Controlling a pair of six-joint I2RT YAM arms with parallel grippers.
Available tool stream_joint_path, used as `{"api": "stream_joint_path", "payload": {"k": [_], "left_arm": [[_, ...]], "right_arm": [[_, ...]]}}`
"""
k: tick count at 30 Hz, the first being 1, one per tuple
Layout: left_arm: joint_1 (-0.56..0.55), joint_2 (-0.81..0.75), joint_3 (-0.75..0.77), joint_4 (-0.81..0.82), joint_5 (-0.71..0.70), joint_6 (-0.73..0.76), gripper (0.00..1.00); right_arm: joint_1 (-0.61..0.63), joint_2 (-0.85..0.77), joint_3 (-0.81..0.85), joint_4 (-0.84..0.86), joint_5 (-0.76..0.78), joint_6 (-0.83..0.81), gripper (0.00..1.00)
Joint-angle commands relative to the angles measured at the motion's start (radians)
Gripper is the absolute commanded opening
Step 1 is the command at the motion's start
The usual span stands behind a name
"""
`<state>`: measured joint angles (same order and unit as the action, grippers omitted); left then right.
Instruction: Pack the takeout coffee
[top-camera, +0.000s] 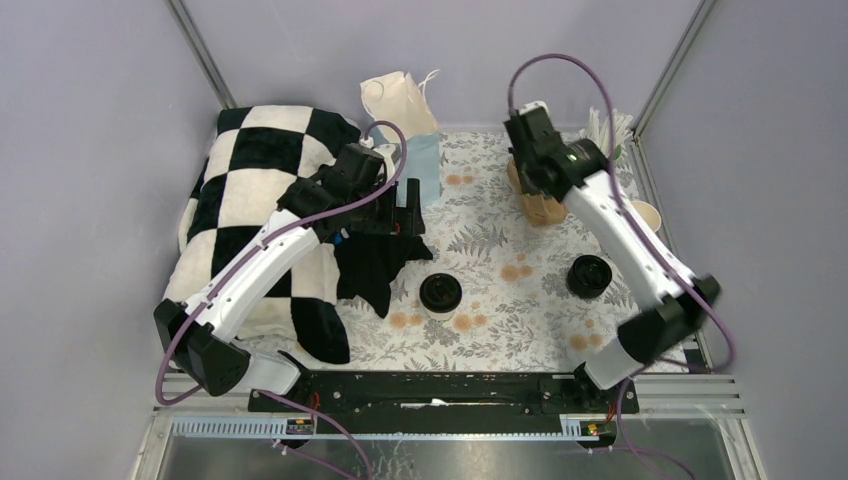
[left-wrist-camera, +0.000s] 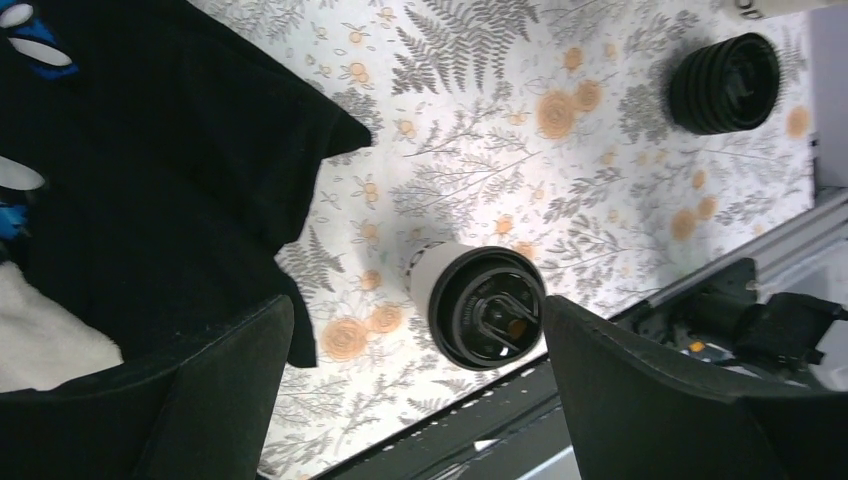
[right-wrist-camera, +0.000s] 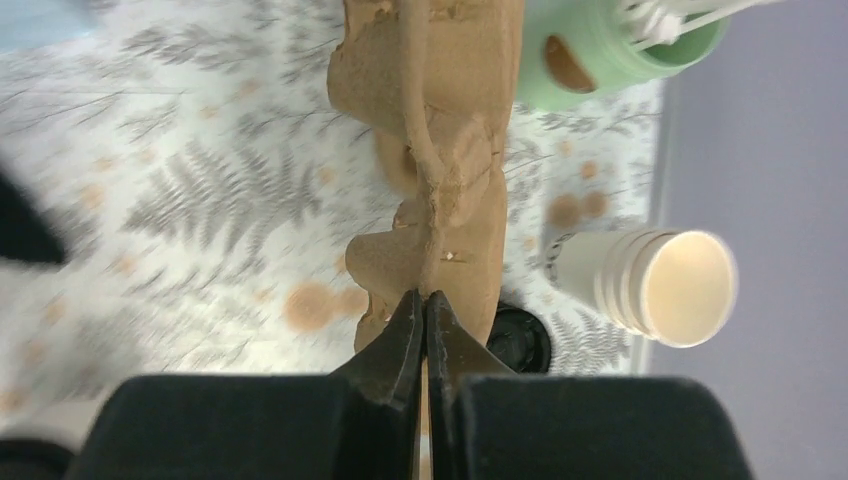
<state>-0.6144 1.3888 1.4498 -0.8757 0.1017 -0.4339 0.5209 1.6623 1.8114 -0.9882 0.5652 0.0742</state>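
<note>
The brown pulp carrier (right-wrist-camera: 440, 150) is pinched by the closed right end effector (right-wrist-camera: 424, 300) at the far side of the counter (top-camera: 480, 250), the left end effector (left-wrist-camera: 418, 330) is held open near the takeout coffee (left-wrist-camera: 487, 305) standing upright mid-counter, so fetching the carrier is judged the step in hand, and next it must be brought beside the coffee.

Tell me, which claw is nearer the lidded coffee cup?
Left. The left gripper hovers open just beyond the coffee cup; the right gripper is farther away, clamped on a cardboard carrier.

Plain lavender walls (top-camera: 90, 120) (metal posts (top-camera: 203, 55) at the corners) enclose a fern-and-flower printed tablecloth (top-camera: 480, 225).
</note>
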Motion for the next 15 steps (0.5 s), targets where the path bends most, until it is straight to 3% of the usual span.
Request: {"api": "stream_joint_path", "payload": {"k": [1, 3, 9, 15], "left_arm": [[-0.004, -0.013, 0.059, 0.015, 0.093, -0.128, 0.99], [-0.004, -0.008, 0.086, 0.026, 0.148, -0.194, 0.99], [-0.002, 0.033, 0.193, 0.132, 0.286, -0.394, 0.97], [-0.007, 0.124, 0.250, 0.268, 0.384, -0.604, 0.77]], "right_arm": [[0.010, -0.214, -0.179, 0.102, -0.353, 0.034, 0.00], [0.015, -0.294, -0.256, 0.136, -0.469, 0.034, 0.00], [0.029, -0.459, -0.402, 0.213, -0.593, 0.042, 0.00], [0.044, -0.479, -0.396, 0.206, -0.616, 0.008, 0.00]]}}
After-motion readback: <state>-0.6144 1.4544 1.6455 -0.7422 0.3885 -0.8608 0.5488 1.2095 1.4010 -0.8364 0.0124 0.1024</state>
